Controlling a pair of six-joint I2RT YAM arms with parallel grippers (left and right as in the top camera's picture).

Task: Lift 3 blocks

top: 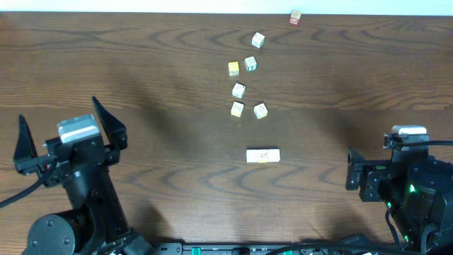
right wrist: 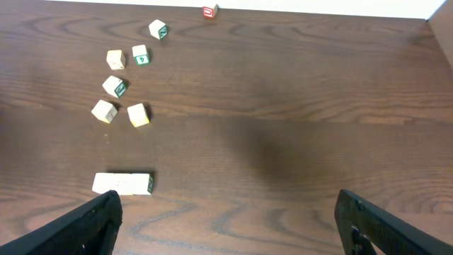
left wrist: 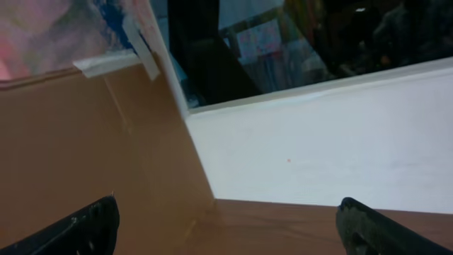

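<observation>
Beyond the blocks [top: 262,155] lie scattered cubes [top: 238,91].

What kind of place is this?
Probably a robotics lab bench: a left arm and a right arm mounted at a wooden table, small toy cubes scattered on it, and a plain white wall behind.

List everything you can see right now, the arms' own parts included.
Block row: apparently three cubes end to end, cream, mid-table, nearest the arms.
Loose cubes: six, pale, some with green marks, scattered beyond the row.
Yellow-faced cube: one of those six, on the cluster's left side.
Red cube: one, at the far edge.
Table: one, dark brown wood.
Wall: white, behind the table.
Left gripper: black, open, holding nothing.
Right gripper: black, open, holding nothing.
</observation>
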